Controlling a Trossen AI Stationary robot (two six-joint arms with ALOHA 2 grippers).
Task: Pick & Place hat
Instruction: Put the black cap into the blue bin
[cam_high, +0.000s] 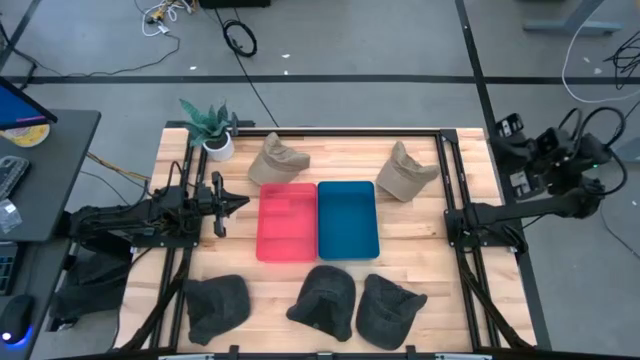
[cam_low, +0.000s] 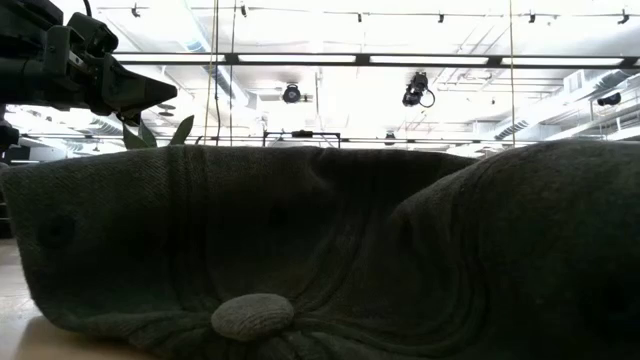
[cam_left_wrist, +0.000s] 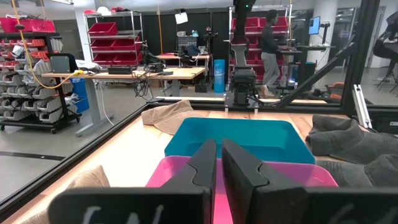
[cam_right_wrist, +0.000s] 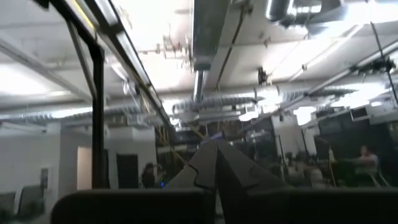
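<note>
Two tan hats (cam_high: 277, 158) (cam_high: 408, 172) lie at the table's far side and three dark grey hats (cam_high: 217, 305) (cam_high: 325, 300) (cam_high: 388, 310) lie along the near edge. A pink tray (cam_high: 286, 222) and a blue tray (cam_high: 348, 219) stand side by side in the middle. My left gripper (cam_high: 238, 203) is shut and empty, held level just left of the pink tray (cam_left_wrist: 168, 177) and above the table. My right gripper (cam_right_wrist: 216, 148) is shut and empty; its arm (cam_high: 560, 165) is folded up at the table's right edge, pointing up at the ceiling.
A potted plant (cam_high: 212, 128) stands at the far left corner. Black frame rails (cam_high: 445, 180) run along the table's edges. One dark hat (cam_low: 320, 250) fills the low view. People stand in the room beyond (cam_left_wrist: 270, 43).
</note>
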